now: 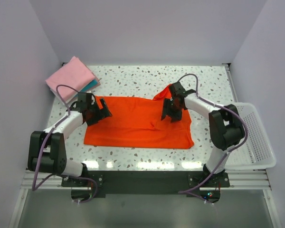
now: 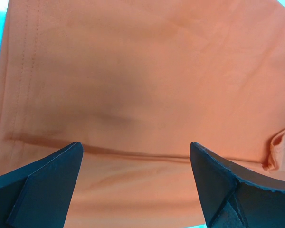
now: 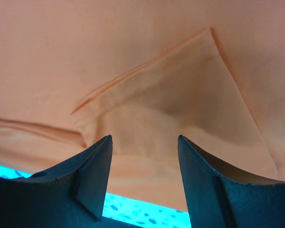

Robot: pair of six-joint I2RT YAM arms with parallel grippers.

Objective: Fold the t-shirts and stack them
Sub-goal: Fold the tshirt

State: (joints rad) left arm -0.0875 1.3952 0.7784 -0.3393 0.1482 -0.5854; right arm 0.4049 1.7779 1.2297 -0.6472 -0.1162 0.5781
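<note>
The orange-red t-shirt [image 1: 137, 123] lies spread on the table, folded over into a rough rectangle, with a sleeve bunched at its far right corner. My left gripper [image 1: 103, 113] is open over the shirt's left edge; the cloth [image 2: 142, 85] fills its view with a fold line running between the fingers. My right gripper [image 1: 171, 114] is open over the shirt's right part, above a folded flap [image 3: 180, 90]. Neither holds anything. A folded pink shirt [image 1: 70, 77] lies on a teal one [image 1: 91, 85] at the far left corner.
A white mesh basket [image 1: 254, 137] stands at the right edge of the speckled table [image 1: 133, 76]. Purple-grey walls close in the back and both sides.
</note>
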